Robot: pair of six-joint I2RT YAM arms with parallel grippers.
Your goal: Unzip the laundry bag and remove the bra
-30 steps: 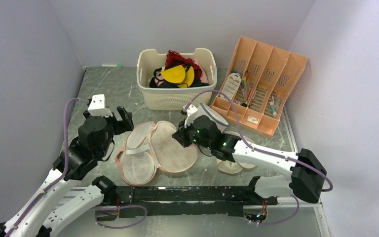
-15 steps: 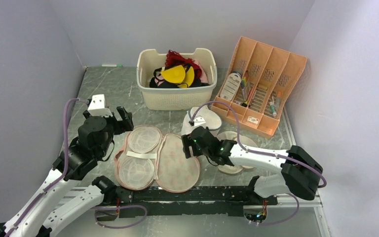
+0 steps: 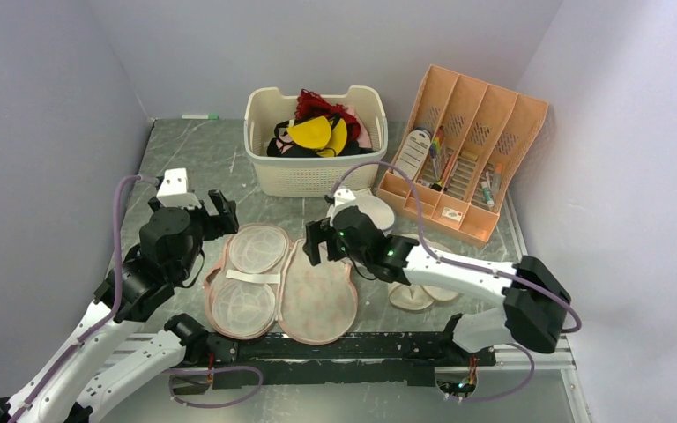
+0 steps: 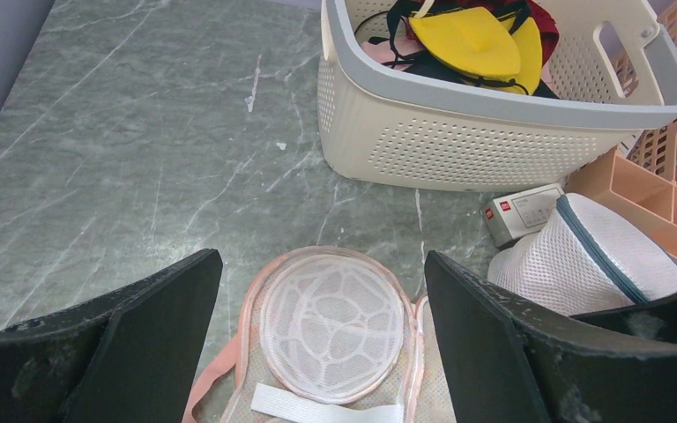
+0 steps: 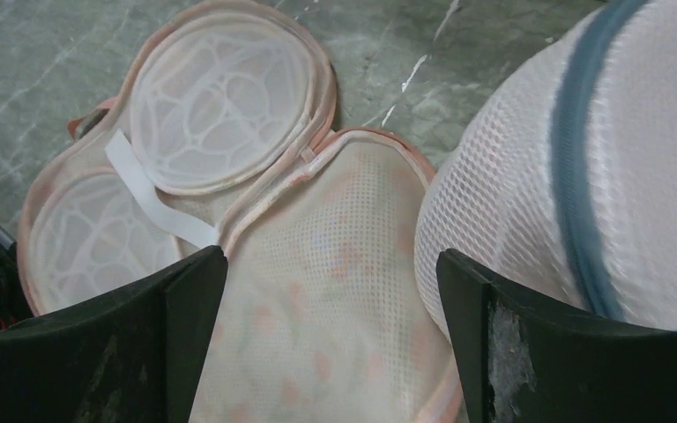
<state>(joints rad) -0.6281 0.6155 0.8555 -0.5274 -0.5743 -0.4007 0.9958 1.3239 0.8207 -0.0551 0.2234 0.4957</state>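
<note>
The laundry bag [image 3: 282, 282] lies unzipped and spread flat on the table. Its left half shows two whitish mesh rounds [image 4: 333, 322]; its right half is a cream flap with a faint floral print [image 5: 317, 291]. My right gripper [image 3: 316, 242] hovers open just above the flap's far end [image 5: 331, 260], nothing between its fingers. At the bag's far left corner, my left gripper [image 3: 220, 214] stands wide open over the upper mesh round [image 4: 322, 264], holding nothing. The bra [image 3: 316, 134], yellow cups with black straps [image 4: 472, 40], rests in the cream basket [image 3: 317, 181] among other garments.
A white mesh dome bag [image 3: 366, 210] with blue-grey trim sits right beside my right gripper [image 5: 529, 194]. Round flat white bags [image 3: 419, 291] lie under the right arm. A peach organiser [image 3: 467, 150] stands at the back right. A small box [image 4: 522, 211] lies by the basket.
My right gripper has opened and let go of the bag's right flap, which now lies flat. The gripper has drawn back slightly toward the far side. The left arm is still.
</note>
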